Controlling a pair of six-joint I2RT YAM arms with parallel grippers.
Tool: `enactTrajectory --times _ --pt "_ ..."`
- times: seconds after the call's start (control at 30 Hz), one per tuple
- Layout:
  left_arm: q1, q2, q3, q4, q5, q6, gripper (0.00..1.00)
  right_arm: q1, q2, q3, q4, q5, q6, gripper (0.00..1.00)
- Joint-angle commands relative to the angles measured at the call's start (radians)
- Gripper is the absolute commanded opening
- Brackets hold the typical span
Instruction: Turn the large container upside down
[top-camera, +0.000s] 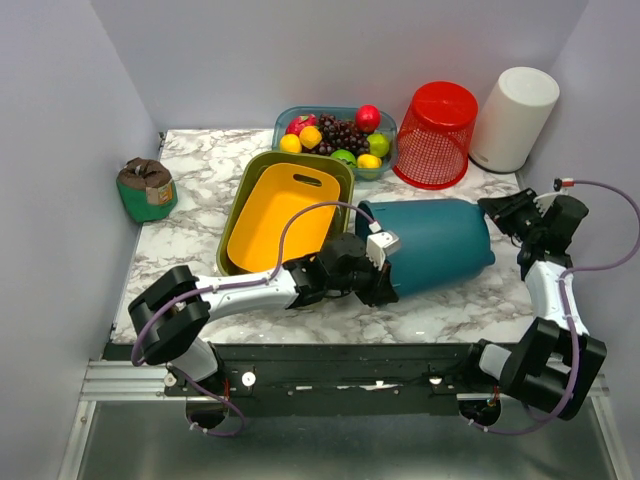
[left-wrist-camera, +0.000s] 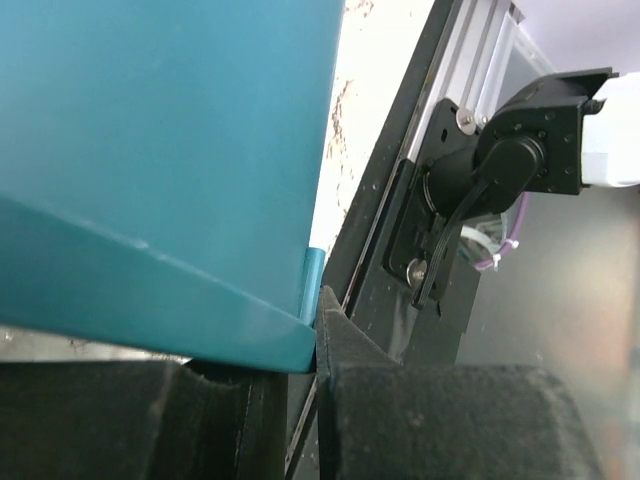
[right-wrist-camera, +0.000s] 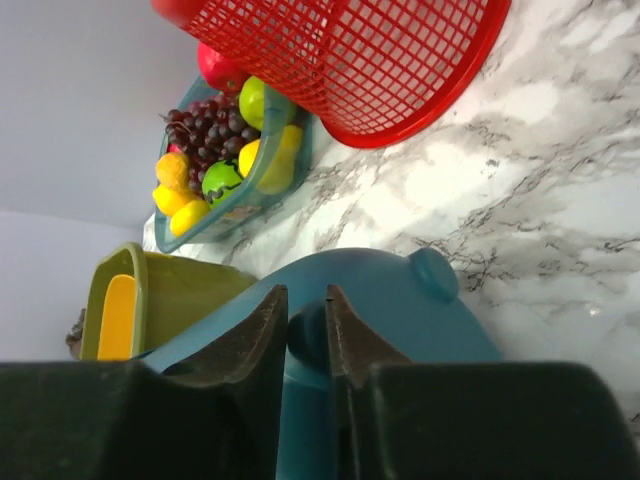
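Observation:
The large container (top-camera: 435, 245), a teal tub, lies on its side on the marble table, its mouth facing left and its base facing right. My left gripper (top-camera: 375, 275) is shut on the lower rim at the mouth; in the left wrist view the teal wall (left-wrist-camera: 170, 130) fills the frame above the gripper (left-wrist-camera: 310, 330). My right gripper (top-camera: 497, 212) is at the base. In the right wrist view this gripper (right-wrist-camera: 306, 310) has its jaws pinched on a round foot (right-wrist-camera: 307, 340) of the teal base (right-wrist-camera: 400, 310). A second foot (right-wrist-camera: 434, 273) stands free.
A green tub (top-camera: 245, 190) with a yellow insert lies just left of the container's mouth. Behind stand a fruit tray (top-camera: 385, 165), an upturned red mesh basket (top-camera: 437, 133) and a white cylinder (top-camera: 514, 118). A green pot (top-camera: 147, 190) sits far left.

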Motion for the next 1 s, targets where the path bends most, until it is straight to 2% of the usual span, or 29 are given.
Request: enactTrajectory --times 0.0,0.1,0.13,0.17,0.2,0.23,0.3,0.43,0.6,0.63,0.8,0.87,0.97 --pt "0.007 0.073 0.012 -0.18 -0.034 -0.041 0.02 0.026 -0.08 0.006 -0.055 -0.066 -0.057 0.23" --pt "0.004 0.092 0.046 -0.18 -0.029 -0.033 0.05 0.026 -0.108 0.038 -0.087 -0.053 -0.073 0.23" --pt "0.005 0.098 0.058 -0.203 -0.028 -0.03 0.05 0.026 -0.116 0.044 -0.105 -0.047 -0.074 0.27" --pt "0.004 0.105 0.071 -0.212 -0.029 -0.027 0.05 0.026 -0.119 0.049 -0.121 -0.014 -0.077 0.46" --pt "0.002 0.111 0.083 -0.224 -0.034 -0.026 0.04 0.024 -0.119 0.052 -0.13 0.006 -0.092 0.84" --pt "0.002 0.112 0.083 -0.224 -0.034 -0.026 0.04 0.026 -0.116 0.049 -0.13 0.026 -0.099 0.91" --pt "0.004 0.096 0.062 -0.215 -0.044 -0.03 0.04 0.026 -0.096 0.053 -0.13 0.097 -0.097 0.99" --pt "0.004 0.069 0.026 -0.217 -0.064 -0.036 0.04 0.024 -0.039 0.093 -0.187 0.229 -0.12 1.0" --pt "0.002 0.059 -0.014 -0.189 -0.057 -0.05 0.04 0.026 0.083 0.1 -0.103 0.049 -0.074 1.0" --pt "0.002 0.061 -0.012 -0.189 -0.054 -0.05 0.04 0.026 0.088 0.083 -0.045 0.028 -0.038 1.0" --pt "0.004 0.069 0.003 -0.188 -0.055 -0.052 0.09 0.041 0.054 0.004 0.017 -0.046 0.032 0.99" --pt "0.002 0.069 0.011 -0.188 -0.055 -0.05 0.13 0.052 0.008 -0.029 0.03 -0.038 0.039 0.96" --pt "0.004 0.073 0.018 -0.191 -0.054 -0.044 0.23 0.053 -0.025 -0.04 0.03 -0.036 0.038 0.85"
